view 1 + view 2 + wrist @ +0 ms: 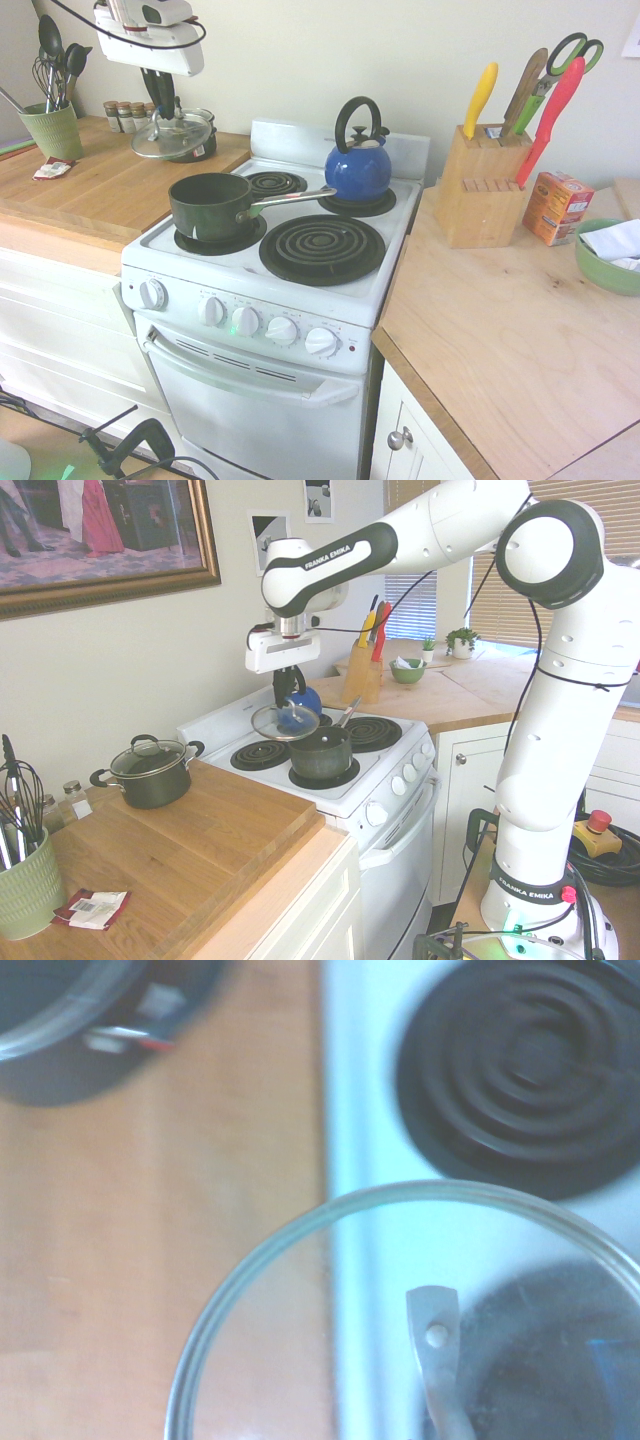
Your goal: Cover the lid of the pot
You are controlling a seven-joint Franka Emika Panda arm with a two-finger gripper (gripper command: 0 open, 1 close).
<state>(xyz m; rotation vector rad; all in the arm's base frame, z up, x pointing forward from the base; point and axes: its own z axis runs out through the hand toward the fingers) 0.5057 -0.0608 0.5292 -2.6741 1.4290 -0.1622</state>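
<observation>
- First exterior view has the claw (164, 108) hanging up near the top left, pinched tight on the knob of the lid (172, 136), so the glass disc dangles under it in mid-air.
- From that angle the lid sits over the seam where the wooden table (110, 190) meets the stove (300, 290), with the small black two-handled pot (200, 148) partly showing behind it.
- Lid is clear of everything below, not touching the stove or the table.
- Second exterior view shows the same thing from the other side: claw (289, 692) pointing straight down, lid (285, 721) roughly level and just above and beside the pot (320, 753), not on it.
- The pot (210, 205) is open on the front left burner, long silvery handle sticking out toward the blue kettle (357, 165) on the back right burner.
- Wrist view is blurry, but you get the metal rim of the lid (300, 1230) curving across, a coil burner (525, 1070) past it, and wood grain off to one side.
- Knife block (480, 185) and a green bowl (606, 265) sit on the other table, well apart from all this.
</observation>
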